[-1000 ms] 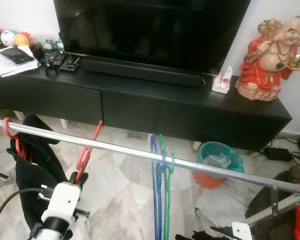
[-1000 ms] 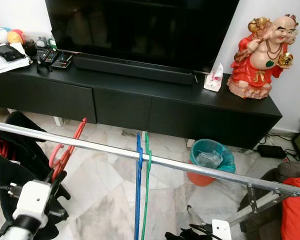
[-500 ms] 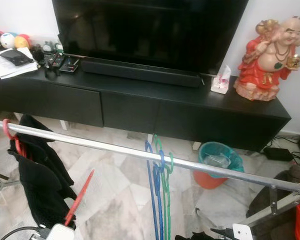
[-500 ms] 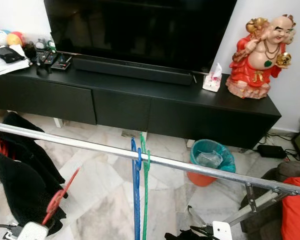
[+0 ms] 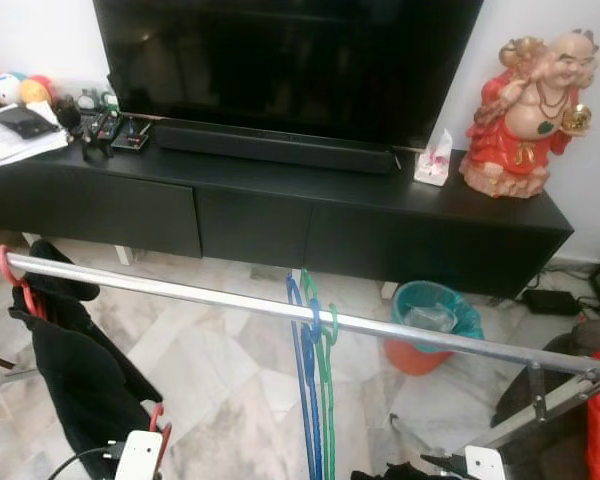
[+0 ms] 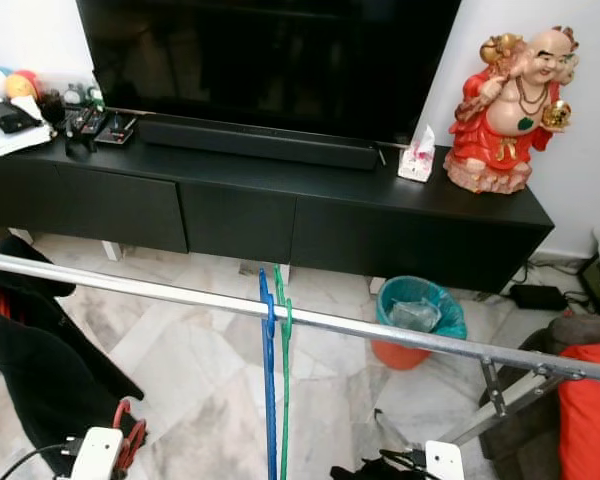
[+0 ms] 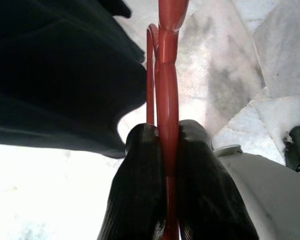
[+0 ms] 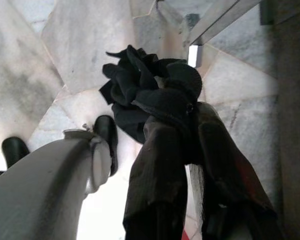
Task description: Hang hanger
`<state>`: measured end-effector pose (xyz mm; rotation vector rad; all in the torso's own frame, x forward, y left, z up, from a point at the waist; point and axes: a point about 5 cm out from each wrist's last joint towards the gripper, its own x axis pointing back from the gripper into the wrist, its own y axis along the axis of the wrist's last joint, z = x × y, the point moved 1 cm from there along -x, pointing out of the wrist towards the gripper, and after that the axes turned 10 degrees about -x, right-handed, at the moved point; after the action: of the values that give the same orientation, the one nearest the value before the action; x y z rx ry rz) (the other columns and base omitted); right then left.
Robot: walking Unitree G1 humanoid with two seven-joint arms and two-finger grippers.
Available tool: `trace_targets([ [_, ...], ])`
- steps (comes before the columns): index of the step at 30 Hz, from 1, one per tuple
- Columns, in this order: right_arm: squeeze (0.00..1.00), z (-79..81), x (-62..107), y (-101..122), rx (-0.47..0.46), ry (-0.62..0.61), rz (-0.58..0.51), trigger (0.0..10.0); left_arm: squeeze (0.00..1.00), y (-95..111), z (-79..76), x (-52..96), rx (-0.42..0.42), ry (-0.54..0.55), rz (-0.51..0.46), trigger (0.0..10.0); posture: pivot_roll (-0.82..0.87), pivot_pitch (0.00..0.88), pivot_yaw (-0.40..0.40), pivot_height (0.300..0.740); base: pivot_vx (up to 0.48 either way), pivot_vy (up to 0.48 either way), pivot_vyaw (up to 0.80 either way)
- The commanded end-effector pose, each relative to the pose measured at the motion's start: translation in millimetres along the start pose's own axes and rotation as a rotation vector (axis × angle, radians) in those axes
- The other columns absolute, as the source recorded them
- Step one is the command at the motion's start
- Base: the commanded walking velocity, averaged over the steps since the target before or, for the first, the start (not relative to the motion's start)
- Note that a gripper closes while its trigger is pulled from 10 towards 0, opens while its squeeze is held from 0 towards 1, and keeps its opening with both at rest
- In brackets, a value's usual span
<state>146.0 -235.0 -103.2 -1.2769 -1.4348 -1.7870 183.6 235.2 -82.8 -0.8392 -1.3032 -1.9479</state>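
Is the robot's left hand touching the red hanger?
Touching. The left wrist view shows the left hand with its two black fingers pressed against both sides of the red hanger, no gap between them.

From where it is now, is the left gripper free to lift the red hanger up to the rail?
Probably yes. The left gripper is shut on the red hanger below the rail; bare rail lies between the black garment and blue hanger.

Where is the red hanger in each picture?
Left eye view: red hanger low at the left, beside the black garment.
Right eye view: low left, by the same garment.
Left wrist view: upright in the middle, pinched in the left tool.
Right wrist view: I can't find it.
Shared landmark: the black garment.
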Motion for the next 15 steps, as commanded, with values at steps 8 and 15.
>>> trace_targets([
  [8,0.0,-2.8,0.1,3,0.003,-0.019,-0.022,10.0,0.0,7,-12.2,-4.3,-0.012,-0.025,0.045,10.0,-0.03,0.0,-0.069,0.74,0.0,0.0,0.0],
  [15,0.0,-3.7,0.3,3,0.014,-0.018,-0.023,10.0,0.0,-1,-19.1,-3.1,0.03,-0.009,0.075,10.0,-0.01,0.0,-0.086,0.74,0.0,0.0,0.0],
])
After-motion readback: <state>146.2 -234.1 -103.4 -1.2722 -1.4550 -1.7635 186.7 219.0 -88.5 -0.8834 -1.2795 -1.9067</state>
